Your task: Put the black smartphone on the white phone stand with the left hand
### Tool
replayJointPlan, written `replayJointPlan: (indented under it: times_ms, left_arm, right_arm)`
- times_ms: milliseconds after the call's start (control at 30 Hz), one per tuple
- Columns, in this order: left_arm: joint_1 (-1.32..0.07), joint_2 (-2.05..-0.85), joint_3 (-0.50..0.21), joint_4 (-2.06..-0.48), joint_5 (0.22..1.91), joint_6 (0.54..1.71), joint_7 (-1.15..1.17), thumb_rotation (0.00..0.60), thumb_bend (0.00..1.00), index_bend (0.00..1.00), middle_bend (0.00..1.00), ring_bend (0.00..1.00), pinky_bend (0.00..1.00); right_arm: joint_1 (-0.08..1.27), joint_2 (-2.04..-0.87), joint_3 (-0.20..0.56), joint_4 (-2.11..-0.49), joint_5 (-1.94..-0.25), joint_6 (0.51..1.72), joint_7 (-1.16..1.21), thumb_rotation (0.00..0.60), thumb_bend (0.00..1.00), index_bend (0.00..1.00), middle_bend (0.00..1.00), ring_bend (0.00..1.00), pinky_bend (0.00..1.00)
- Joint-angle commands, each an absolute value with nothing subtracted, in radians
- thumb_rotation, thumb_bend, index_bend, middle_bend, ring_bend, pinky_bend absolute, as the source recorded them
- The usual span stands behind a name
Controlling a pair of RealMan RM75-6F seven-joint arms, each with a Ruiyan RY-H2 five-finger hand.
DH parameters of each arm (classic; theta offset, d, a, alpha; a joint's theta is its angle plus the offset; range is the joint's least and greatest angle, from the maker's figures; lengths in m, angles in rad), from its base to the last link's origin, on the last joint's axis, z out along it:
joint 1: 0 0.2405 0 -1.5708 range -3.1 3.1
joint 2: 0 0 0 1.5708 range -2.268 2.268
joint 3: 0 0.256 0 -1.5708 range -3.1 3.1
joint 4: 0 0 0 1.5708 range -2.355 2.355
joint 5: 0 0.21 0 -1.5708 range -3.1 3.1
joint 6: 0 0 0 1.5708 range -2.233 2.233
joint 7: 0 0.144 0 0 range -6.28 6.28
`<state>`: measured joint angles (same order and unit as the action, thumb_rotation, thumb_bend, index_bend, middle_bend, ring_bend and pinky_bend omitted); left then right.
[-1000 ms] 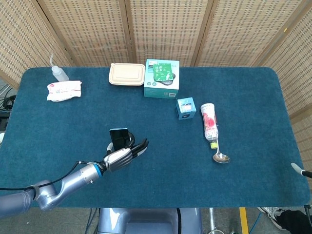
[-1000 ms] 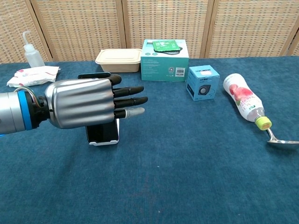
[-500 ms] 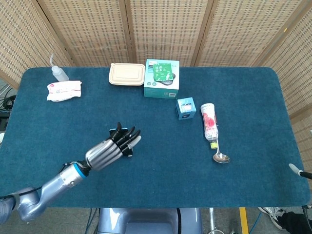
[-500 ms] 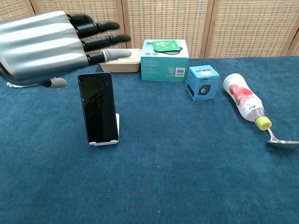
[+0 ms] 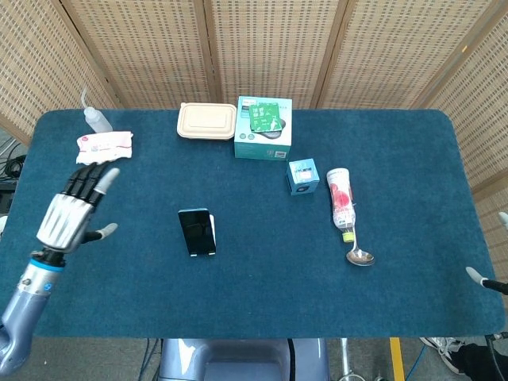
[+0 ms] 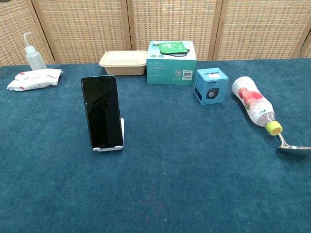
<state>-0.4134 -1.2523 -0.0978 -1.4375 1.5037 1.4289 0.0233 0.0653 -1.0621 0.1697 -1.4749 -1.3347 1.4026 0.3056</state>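
The black smartphone point(image 5: 194, 230) point(image 6: 101, 111) leans upright on the white phone stand point(image 6: 110, 146) point(image 5: 211, 232) near the middle-left of the blue table. My left hand point(image 5: 73, 210) is far to the left of the phone, raised above the table, fingers spread and holding nothing. It does not show in the chest view. At the right edge of the head view only a fingertip or two of my right hand point(image 5: 479, 277) appear, and their state is unclear.
At the back stand a beige lunch box point(image 5: 206, 121), a teal box point(image 5: 263, 127) and a small blue box point(image 5: 302, 176). A bottle point(image 5: 340, 198) and spoon point(image 5: 359, 252) lie on the right. A wipes pack point(image 5: 103, 147) and squeeze bottle point(image 5: 95, 117) sit back left.
My left hand has let go of the phone and drawn away up and to the left, out of the chest view. The phone stays standing on the stand.
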Motion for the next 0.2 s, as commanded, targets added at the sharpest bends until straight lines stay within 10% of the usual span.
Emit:
replayJointPlan:
  times_ms: [33, 200]
  left_arm:
    - [-0.281, -1.238, -0.075, -1.439, 1.344, 1.437, -0.057, 0.600, 0.00, 0.00, 0.00, 0.00, 0.01]
    - [-0.233, -1.187, -0.052, -1.563, 1.322, 1.455, 0.029, 0.600, 0.00, 0.00, 0.00, 0.00, 0.00]
  right_arm:
    - [0.064, -1.067, 0.171, -1.477, -1.332, 1.410, 0.293, 0.600, 0.05, 0.00, 0.00, 0.00, 0.00]
    - [0.063, -1.074, 0.172, -1.478, -1.335, 1.420, 0.279, 0.600, 0.05, 0.00, 0.00, 0.00, 0.00]
